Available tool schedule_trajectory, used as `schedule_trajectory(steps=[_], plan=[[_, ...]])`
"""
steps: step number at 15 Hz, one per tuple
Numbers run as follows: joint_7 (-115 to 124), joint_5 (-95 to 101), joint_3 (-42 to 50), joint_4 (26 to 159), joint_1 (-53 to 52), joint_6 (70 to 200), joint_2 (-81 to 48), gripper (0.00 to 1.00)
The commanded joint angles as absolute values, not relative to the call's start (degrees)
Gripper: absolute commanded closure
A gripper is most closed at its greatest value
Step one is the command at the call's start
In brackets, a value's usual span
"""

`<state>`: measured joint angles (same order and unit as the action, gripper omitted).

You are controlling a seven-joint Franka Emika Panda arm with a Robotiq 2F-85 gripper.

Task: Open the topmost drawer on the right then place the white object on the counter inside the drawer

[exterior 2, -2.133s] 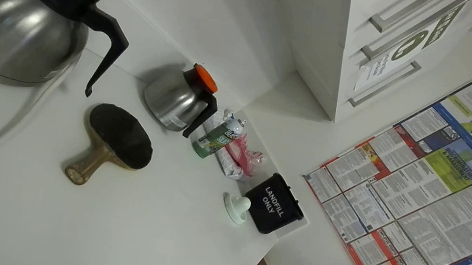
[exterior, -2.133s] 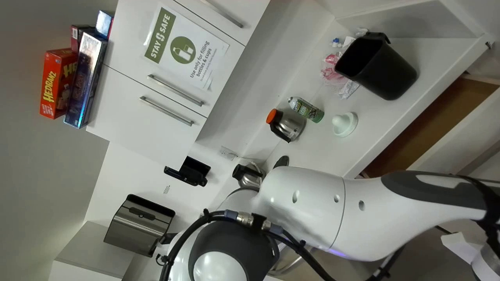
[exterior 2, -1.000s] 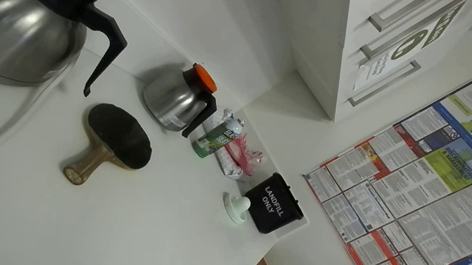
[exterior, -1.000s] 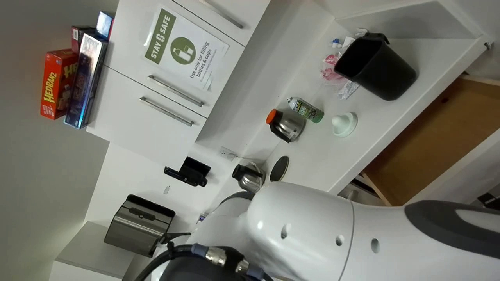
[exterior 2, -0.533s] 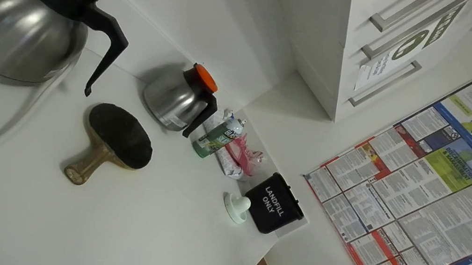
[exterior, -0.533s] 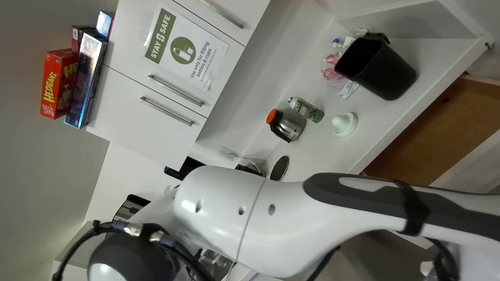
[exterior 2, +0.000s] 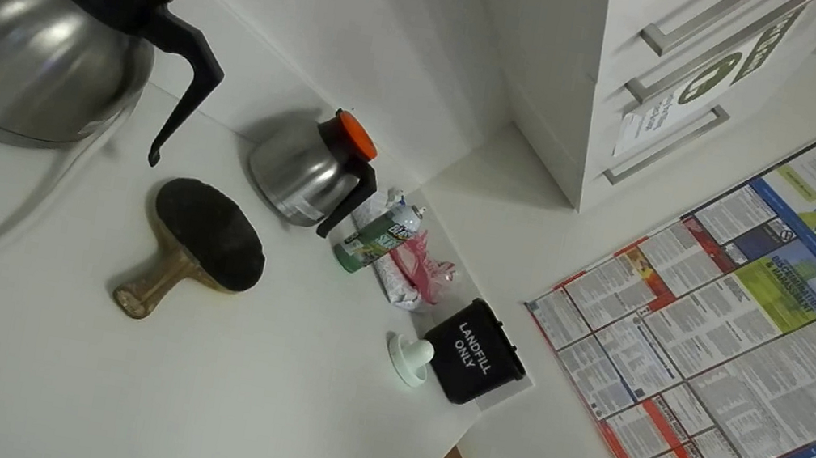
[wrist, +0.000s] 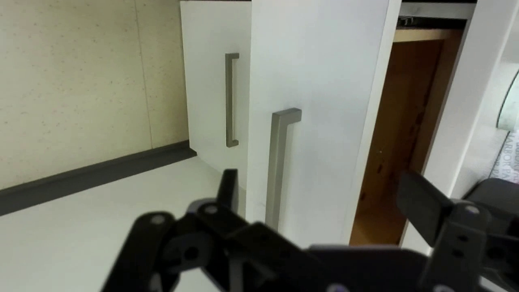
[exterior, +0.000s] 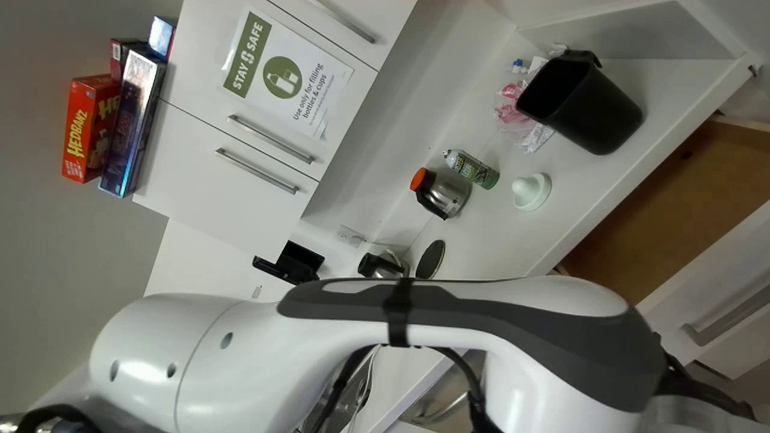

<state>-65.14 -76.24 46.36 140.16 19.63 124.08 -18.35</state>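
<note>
The topmost drawer (wrist: 324, 73) is pulled out, its flat white front and slim bar handle (wrist: 279, 162) facing my gripper (wrist: 320, 182) in the wrist view. My gripper stands open with nothing between its fingers. Brown wood inside the drawer (exterior: 692, 204) shows below the counter edge in both exterior views. The white object (exterior: 529, 192), a round base with a knob, rests upright on the white counter (exterior: 601, 186). It also shows beside the bin in an exterior view (exterior 2: 409, 360). My fingers are out of sight in one exterior view.
Near the white object stand a black bin (exterior: 583, 108), a spray can (exterior: 472, 169) and a steel pot with an orange lid (exterior: 442, 195). A paddle (exterior 2: 197, 245) and a large steel pot (exterior 2: 29, 38) share the counter. Another handled front (wrist: 217, 89) adjoins the drawer.
The drawer came further out between the oldest frame and one second ago, then stayed about the same. My arm has since swung leftward in an exterior view, baring the drawer's handle.
</note>
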Motion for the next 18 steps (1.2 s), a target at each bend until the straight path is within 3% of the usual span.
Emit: schedule_trajectory(steps=[1,4,9,11,18], plan=[[-64.7,-71.8,51.0,146.7,10.3,134.6,-4.0,0.0],[-63.0,-68.6,48.4,148.4,5.6,143.2,5.2,0.0],[-56.7,-67.2,29.0,148.8,9.2,150.8,13.5,0.0],[-53.6,-68.3,22.6,147.3,9.1,152.2,13.3,0.0],[-41.9,-66.4,17.1,137.3,3.0,155.9,3.1,0.0]])
